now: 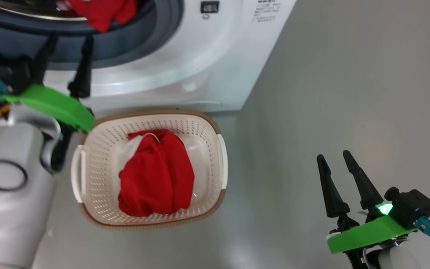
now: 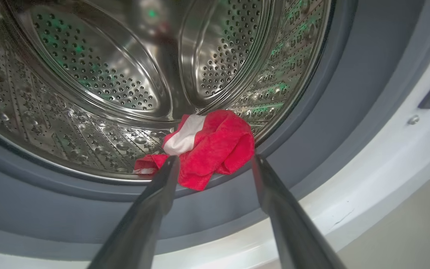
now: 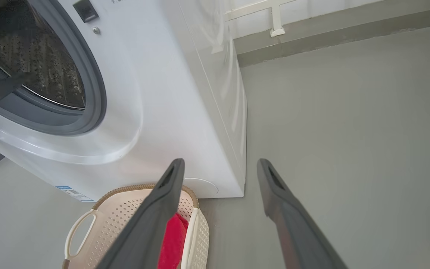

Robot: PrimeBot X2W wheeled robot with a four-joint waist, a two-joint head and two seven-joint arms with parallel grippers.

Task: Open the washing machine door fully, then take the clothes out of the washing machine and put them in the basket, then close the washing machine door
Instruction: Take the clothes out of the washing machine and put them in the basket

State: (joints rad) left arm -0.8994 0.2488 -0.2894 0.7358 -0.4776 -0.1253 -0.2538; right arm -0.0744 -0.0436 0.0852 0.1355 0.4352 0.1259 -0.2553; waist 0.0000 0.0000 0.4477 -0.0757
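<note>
Crumpled red-and-white garment sits at the front lip of the perforated steel drum, within easy reach. Left pincer spread wide, lined up on it, probably to grab. Another soft red garment lies in the cream perforated basket just before the washing machine. Right pincer wide, empty, idle.

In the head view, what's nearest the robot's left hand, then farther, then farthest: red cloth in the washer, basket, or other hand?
1. Bright red soft cloth, just past the left hand, up top.
2. Cream-white perforated plastic basket, below it, in the middle.
3. Right hand, far at lower right.
</note>
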